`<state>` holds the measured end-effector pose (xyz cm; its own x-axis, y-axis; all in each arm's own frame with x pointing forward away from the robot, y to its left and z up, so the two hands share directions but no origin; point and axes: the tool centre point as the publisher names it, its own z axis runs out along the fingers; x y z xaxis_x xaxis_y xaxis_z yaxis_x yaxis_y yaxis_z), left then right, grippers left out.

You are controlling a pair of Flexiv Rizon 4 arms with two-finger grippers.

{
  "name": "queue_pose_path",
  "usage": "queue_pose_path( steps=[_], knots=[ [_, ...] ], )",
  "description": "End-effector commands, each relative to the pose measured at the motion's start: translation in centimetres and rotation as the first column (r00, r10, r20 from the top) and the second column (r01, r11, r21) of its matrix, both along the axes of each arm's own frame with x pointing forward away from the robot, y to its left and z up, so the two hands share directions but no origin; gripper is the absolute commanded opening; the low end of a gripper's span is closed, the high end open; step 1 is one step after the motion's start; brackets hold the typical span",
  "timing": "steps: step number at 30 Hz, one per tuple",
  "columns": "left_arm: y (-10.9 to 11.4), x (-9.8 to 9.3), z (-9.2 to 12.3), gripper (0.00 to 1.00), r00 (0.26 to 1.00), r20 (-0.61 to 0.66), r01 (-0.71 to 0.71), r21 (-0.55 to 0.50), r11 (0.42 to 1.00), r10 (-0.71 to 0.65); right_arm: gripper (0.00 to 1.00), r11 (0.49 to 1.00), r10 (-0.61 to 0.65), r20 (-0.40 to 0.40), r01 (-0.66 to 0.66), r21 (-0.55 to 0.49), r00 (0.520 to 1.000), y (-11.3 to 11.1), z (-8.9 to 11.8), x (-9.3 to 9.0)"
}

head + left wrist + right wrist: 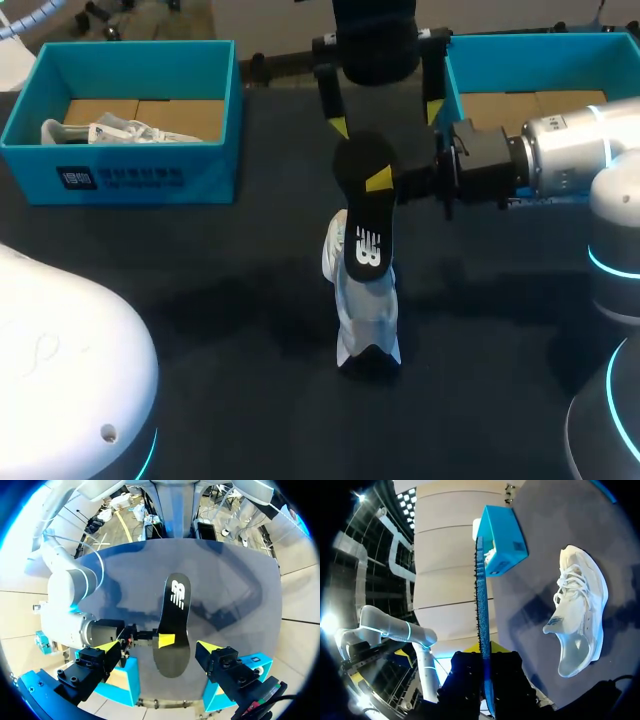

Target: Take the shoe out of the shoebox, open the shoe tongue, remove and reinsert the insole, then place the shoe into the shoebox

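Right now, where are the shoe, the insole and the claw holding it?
shoe (580, 612), right wrist view, its side by the laces.
insole (364, 228), head view, its black middle.
right claw (484, 651), right wrist view, midway between its fingertips.

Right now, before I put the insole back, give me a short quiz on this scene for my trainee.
1. True or false: the insole is inside the shoe.
2. Which end effector is shut on the insole? A) left B) right C) neither
3. Fill in the blank: the shoe rests on the ____, under the insole.

Key:
1. False. The insole is held in the air above the shoe.
2. B. The right end effector is shut on it.
3. table
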<state>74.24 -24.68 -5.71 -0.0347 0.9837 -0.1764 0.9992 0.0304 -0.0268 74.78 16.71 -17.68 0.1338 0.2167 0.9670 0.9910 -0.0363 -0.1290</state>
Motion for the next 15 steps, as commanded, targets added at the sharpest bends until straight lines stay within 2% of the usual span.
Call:
queue_pose_path(
  steps=[1,9,15],
  knots=[
    [0.6,-0.2,0.0,1.0,1.0,0.002,0.002,-0.021,1.0,-0.002,0.0,1.0,-0.006,0.003,0.006,0.0,1.0,0.0,0.1,-0.2],
    [2.0,-0.1,0.4,1.0,0.999,-0.015,-0.041,-0.15,0.988,0.04,0.0,1.0,-0.016,0.006,0.016,-0.006,1.0,-0.5,0.4,-0.4],
    [3.0,-0.5,0.7,1.0,1.0,-0.004,-0.017,-0.272,0.962,0.016,0.0,0.999,-0.027,0.013,0.027,-0.017,1.0,-1.1,1.0,-0.5]
  ],
)
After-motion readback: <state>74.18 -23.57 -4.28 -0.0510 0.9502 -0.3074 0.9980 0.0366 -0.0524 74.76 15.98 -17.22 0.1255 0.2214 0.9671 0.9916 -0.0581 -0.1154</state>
